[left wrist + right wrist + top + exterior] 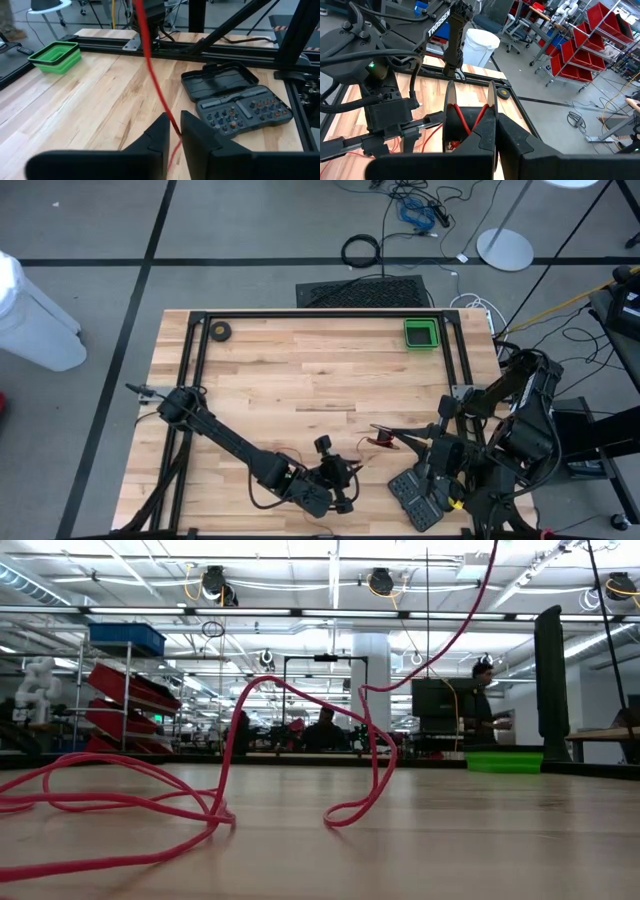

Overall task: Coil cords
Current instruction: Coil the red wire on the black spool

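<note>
Pinching the red cords (155, 85) between its nearly closed fingers, the left gripper (172, 131) sat well above the table near its front edge, while the right gripper (470, 117), clamped on the spool of the same cords, held them close beside it.

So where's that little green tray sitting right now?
Seen from above, the green tray sits at the table's far edge, toward the right arm's side, just inside the black frame rail, well away from both claws and the red cord.
</note>
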Motion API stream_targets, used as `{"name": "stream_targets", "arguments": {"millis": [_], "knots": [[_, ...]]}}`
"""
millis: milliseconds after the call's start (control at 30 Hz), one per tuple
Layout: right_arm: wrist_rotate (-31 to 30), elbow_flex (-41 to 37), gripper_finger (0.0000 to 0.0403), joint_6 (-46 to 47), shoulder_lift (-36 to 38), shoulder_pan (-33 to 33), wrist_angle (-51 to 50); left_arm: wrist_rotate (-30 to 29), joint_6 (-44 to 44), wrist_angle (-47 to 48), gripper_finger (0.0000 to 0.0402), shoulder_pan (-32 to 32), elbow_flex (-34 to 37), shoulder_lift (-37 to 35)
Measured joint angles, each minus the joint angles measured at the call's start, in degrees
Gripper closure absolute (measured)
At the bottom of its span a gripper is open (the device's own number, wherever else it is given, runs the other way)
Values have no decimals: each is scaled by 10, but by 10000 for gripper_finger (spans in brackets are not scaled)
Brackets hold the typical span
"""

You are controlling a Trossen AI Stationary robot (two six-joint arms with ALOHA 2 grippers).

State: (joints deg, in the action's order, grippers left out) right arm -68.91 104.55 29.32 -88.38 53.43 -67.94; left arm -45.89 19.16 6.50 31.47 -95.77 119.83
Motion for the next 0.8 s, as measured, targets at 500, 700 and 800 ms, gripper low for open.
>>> {"name": "stream_targets", "arguments": {"millis": [500,700,800], "knots": [[0,0,403,0,0,0,0,0,-5,2,396,2,0,0],[0,0,403,0,0,0,5,0,-5,1,397,1,0,0],[-4,0,403,1,0,0,40,-5,-5,1,398,-3,0,0]]}}
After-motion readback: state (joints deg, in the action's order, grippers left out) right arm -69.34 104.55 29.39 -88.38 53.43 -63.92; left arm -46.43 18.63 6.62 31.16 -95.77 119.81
